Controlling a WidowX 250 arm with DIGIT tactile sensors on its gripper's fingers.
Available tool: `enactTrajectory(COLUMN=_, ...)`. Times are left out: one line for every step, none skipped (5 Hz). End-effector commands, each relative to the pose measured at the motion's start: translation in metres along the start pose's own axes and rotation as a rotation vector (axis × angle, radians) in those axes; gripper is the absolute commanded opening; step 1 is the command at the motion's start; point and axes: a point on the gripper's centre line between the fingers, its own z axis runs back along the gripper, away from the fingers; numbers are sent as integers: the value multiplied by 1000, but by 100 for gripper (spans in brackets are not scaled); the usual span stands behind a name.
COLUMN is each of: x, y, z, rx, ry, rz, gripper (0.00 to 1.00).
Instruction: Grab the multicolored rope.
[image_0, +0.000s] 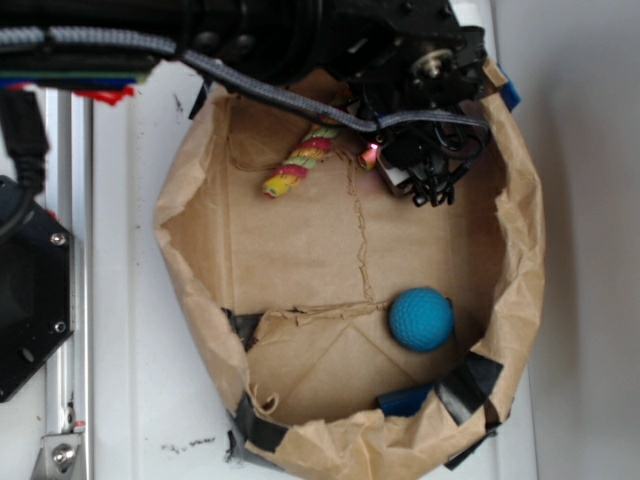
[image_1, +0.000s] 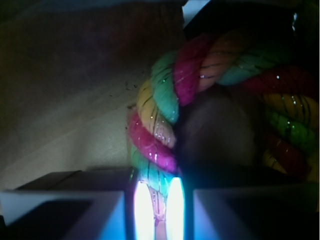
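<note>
The multicolored rope (image_0: 300, 163), twisted in red, yellow and pale green strands, lies at the back of the brown paper bag (image_0: 200, 210); its upper end is hidden under the arm. In the wrist view the multicolored rope (image_1: 165, 115) curves like a hook right in front of the camera, and one end runs down between the two fingers. My gripper (image_1: 156, 210) is shut on that end, with both glowing pads pressed against the strands. From the exterior view the gripper (image_0: 385, 160) sits at the bag's far right corner, mostly hidden by the black arm and cables.
A teal ball (image_0: 421, 319) rests near the bag's front right. The bag's paper walls rise all around, patched with black tape (image_0: 470, 385). A metal rail (image_0: 65, 300) and black base stand to the left of the bag.
</note>
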Motion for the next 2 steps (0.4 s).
enactTrajectory(x=5, y=13, z=56, rx=-60, ry=-80, rz=49, gripper=0)
enactTrajectory(x=1, y=22, z=80, rx=-77, ry=-103, rz=53, gripper=0)
